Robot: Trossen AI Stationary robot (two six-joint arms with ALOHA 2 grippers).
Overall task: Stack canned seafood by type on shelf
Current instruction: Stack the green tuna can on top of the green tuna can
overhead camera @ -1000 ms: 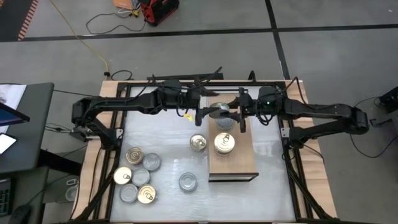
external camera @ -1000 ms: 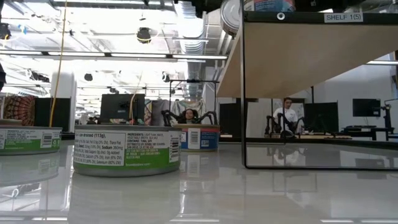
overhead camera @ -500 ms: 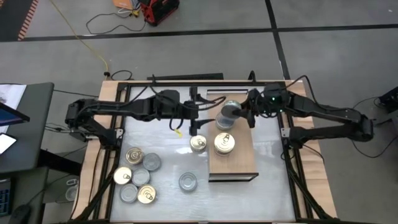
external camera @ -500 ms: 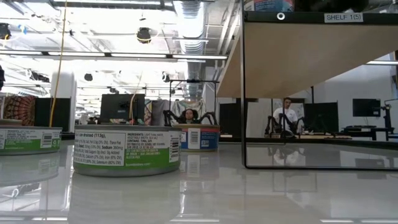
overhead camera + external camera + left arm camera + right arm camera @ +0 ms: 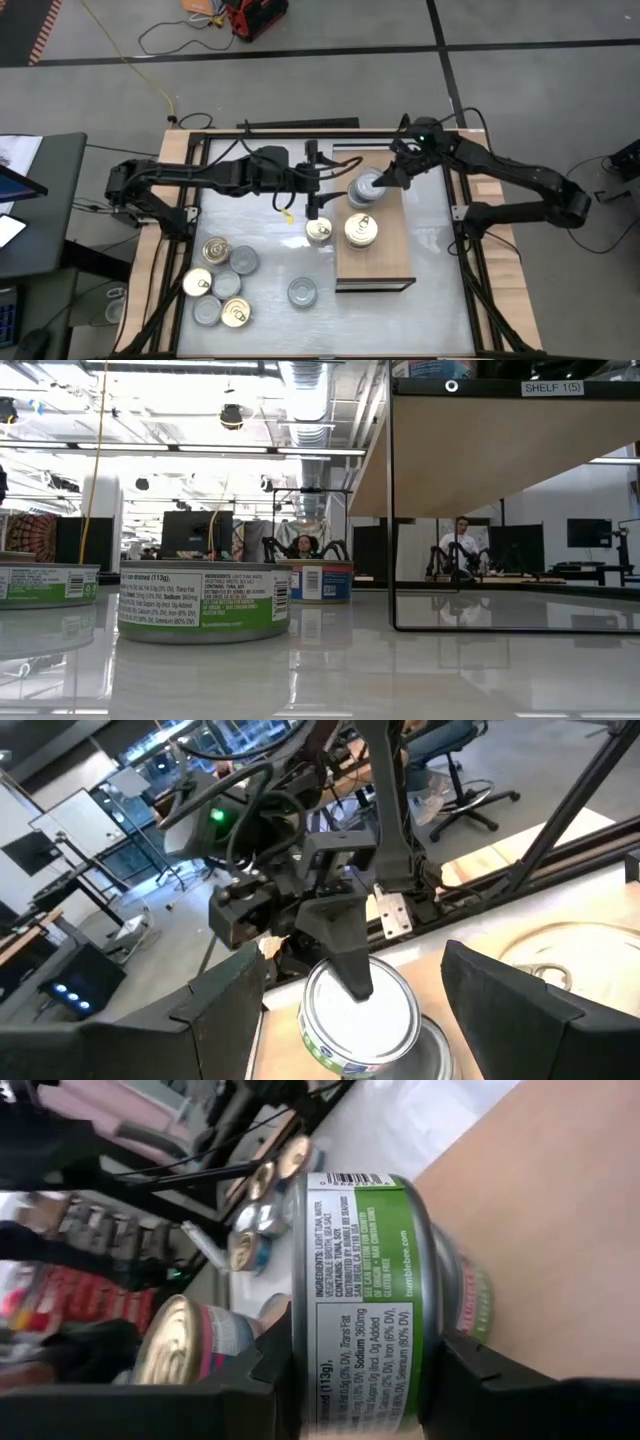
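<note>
While the right gripper (image 5: 384, 182) clenches a green-labelled tin (image 5: 366, 187) over the shelf (image 5: 385, 262), the left gripper (image 5: 316, 196) hangs released at its nine o'clock.

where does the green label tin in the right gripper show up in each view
High: green-label tin, far end of the shelf.
Low: not identifiable.
Left wrist: low centre, silver lid up.
Right wrist: centre, label sideways.
Shared landmark: the gold-lid tin beside it.
</note>
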